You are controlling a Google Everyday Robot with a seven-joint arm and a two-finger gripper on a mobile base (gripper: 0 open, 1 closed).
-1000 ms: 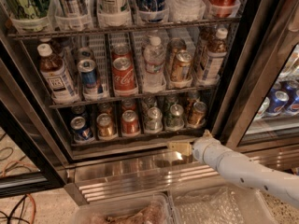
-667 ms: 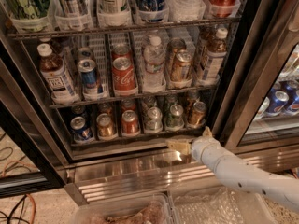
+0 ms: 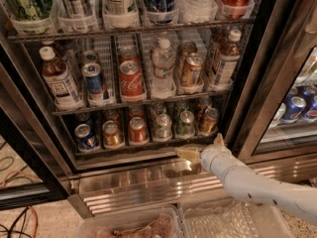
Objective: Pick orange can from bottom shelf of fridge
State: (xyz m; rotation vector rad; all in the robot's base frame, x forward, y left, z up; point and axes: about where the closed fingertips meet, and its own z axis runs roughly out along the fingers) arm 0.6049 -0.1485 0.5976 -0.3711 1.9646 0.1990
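The fridge [image 3: 250, 83] stands open with wire racks of drinks. On the bottom shelf [image 3: 148, 147] stands a row of short cans. The orange can [image 3: 112, 133], coppery orange-brown with a silver lid, is second from the left, between a blue can [image 3: 86, 136] and a redder-orange can [image 3: 137, 130]. My gripper [image 3: 200, 148] is on a white arm coming from the lower right. It hangs open and empty just below the shelf's front edge at its right end, under a taller orange-brown can [image 3: 210, 119]. It is well right of the orange can.
Silver and green cans [image 3: 173, 125] fill the middle lanes. The rack above holds bottles and tall cans [image 3: 130, 78]. A ribbed steel base [image 3: 148, 185] lies below the shelf, and clear plastic bins [image 3: 148, 224] sit on the floor. A second cooler with blue cans [image 3: 297, 105] is on the right.
The gripper and wrist have crept slightly up and left toward the shelf's front edge. The cans have not moved.
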